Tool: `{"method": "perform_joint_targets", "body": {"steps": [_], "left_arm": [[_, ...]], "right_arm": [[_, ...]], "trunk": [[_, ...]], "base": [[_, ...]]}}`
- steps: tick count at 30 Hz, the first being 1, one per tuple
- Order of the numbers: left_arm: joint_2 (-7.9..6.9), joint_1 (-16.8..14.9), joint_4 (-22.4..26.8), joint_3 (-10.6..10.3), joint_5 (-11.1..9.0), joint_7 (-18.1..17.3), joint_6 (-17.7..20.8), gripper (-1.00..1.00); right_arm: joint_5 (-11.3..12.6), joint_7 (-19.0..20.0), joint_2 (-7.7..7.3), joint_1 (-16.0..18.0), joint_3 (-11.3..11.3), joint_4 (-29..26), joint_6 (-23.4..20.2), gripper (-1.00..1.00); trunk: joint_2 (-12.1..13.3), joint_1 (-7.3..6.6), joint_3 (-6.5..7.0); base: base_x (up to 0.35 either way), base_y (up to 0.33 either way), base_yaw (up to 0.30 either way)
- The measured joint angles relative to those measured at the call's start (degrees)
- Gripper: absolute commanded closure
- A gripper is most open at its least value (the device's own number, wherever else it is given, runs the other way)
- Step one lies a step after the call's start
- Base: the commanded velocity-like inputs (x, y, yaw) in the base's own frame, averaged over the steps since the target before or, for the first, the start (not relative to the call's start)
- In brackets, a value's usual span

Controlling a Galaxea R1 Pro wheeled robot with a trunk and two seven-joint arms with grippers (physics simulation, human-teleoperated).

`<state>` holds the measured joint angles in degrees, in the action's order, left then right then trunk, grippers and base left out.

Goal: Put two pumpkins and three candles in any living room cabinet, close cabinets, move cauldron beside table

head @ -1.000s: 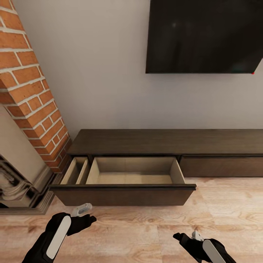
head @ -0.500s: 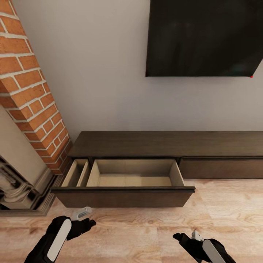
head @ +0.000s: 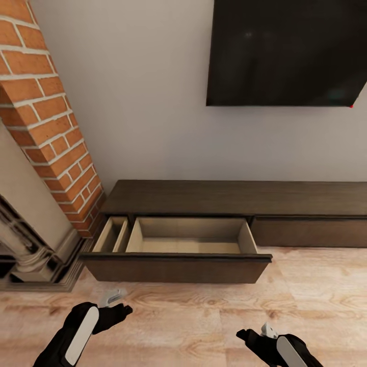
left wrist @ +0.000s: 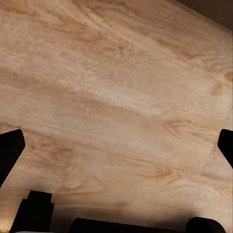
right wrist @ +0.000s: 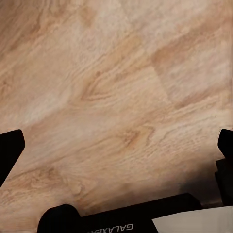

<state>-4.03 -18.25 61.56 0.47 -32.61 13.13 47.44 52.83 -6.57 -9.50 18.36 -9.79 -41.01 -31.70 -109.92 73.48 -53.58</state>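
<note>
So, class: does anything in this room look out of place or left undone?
Yes: the cabinet's left drawer stands pulled out over the floor, with nothing inside, while the right drawer front sits flush. Nothing looks spilled or damaged.

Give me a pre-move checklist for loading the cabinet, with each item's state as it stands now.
1. Cabinet drawer pulled out: ok.
2. Drawer has free room inside: ok, pale wood bottom bare.
3. Left gripper open: ok; wrist view shows fingers spread over the floor.
4. Right gripper open: ok, fingers likewise apart.
5. A pumpkin or candle in hand: not ok, both hold nothing.
6. Right-hand drawer front shut: ok, sits flush.
</note>
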Motion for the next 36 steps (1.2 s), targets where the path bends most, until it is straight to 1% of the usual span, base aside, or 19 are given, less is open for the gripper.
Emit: {"method": "perform_joint_targets", "body": {"steps": [7, 11, 15, 19, 24, 32, 36], "left_arm": [[0.27, 0.0, -0.7, -0.1, 0.1, 0.1, -0.1, -1.0], [0.31, 0.0, -0.8, 0.0, 0.0, 0.1, -0.1, -1.0], [0.32, 0.0, -0.8, 0.1, 0.0, 0.1, -0.1, -1.0], [0.49, 0.0, -0.6, 0.1, -0.1, 0.1, 0.0, -1.0], [0.53, 0.0, -0.6, 0.1, 0.0, 0.0, -0.1, -1.0], [0.54, 0.0, -0.6, 0.2, 0.0, 0.1, -0.1, -1.0], [0.6, 0.0, -0.6, 0.1, -0.1, 0.1, -0.1, -1.0]], "right_arm": [[0.0, -0.2, 0.0, 0.0, 0.0, 0.0, 0.0, -1.0], [-0.1, -1.5, 0.08, 0.0, 0.0, 0.0, 0.0, -1.0], [-0.1, -2.3, 0.66, 0.0, -0.1, 0.0, 0.0, -1.0], [-0.1, -2.4, 0.77, 0.0, -0.1, 0.0, 0.0, -1.0], [-0.1, -2.5, 0.79, 0.0, -0.8, 0.0, 0.1, -1.0], [-0.1, -2.5, 0.79, 0.0, -0.9, 0.0, 0.1, -1.0], [-0.1, -2.5, 0.79, 0.0, -1.6, 0.0, 0.2, -1.0]], "trunk": [[0.0, -0.03, 0.0], [0.0, -0.03, 0.0], [0.0, -0.02, 0.0], [0.0, -0.02, 0.0], [0.0, -0.02, 0.0], [0.0, -0.03, 0.0], [0.0, -0.03, 0.0]], "base": [[-0.062, 0.0, 0.277], [-0.016, 0.0, 0.288], [-0.087, 0.0, 0.29], [-0.117, 0.0, 0.29], [-0.099, 0.0, 0.29], [-0.016, 0.0, 0.29], [-0.001, 0.0, 0.29]]}}
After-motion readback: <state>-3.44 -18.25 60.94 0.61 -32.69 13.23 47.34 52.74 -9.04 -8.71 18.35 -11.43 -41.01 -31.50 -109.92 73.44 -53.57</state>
